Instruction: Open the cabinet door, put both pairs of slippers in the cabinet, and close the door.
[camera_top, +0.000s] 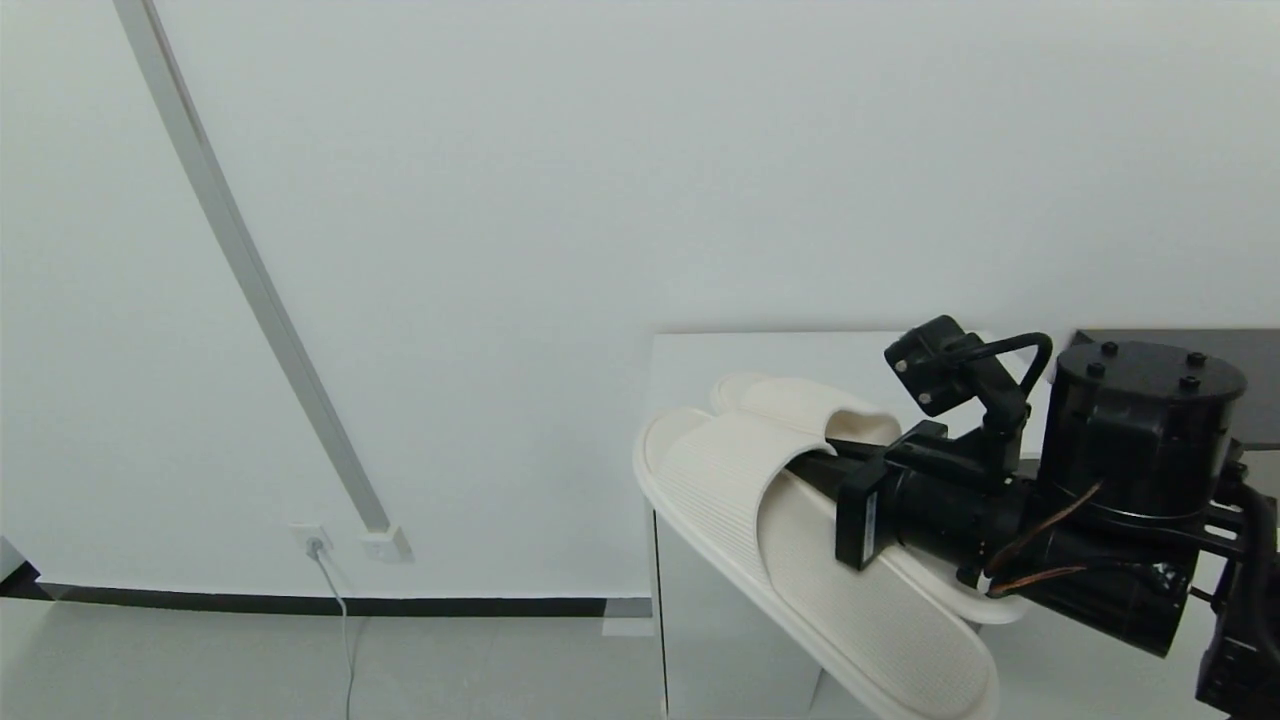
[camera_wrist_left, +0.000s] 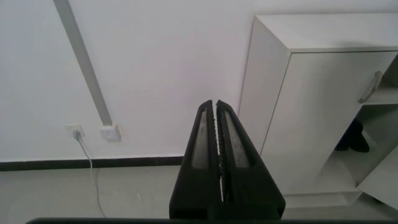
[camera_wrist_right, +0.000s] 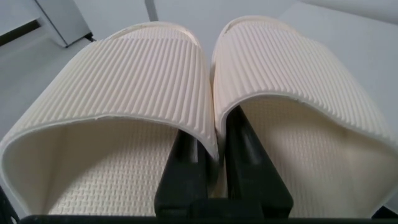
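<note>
My right gripper holds a pair of white ribbed slippers in the air in front of the white cabinet. In the right wrist view its two fingers reach under the straps and pinch the adjoining inner edges of both slippers. My left gripper is shut with nothing in it, pointing at the wall beside the cabinet. In that view a cabinet door with a metal handle stands ajar, with shelves and a dark object inside.
A grey cable duct runs slantwise down the white wall to a socket with a cord to the floor. A dark surface lies beside the cabinet at right. Open floor lies left of the cabinet.
</note>
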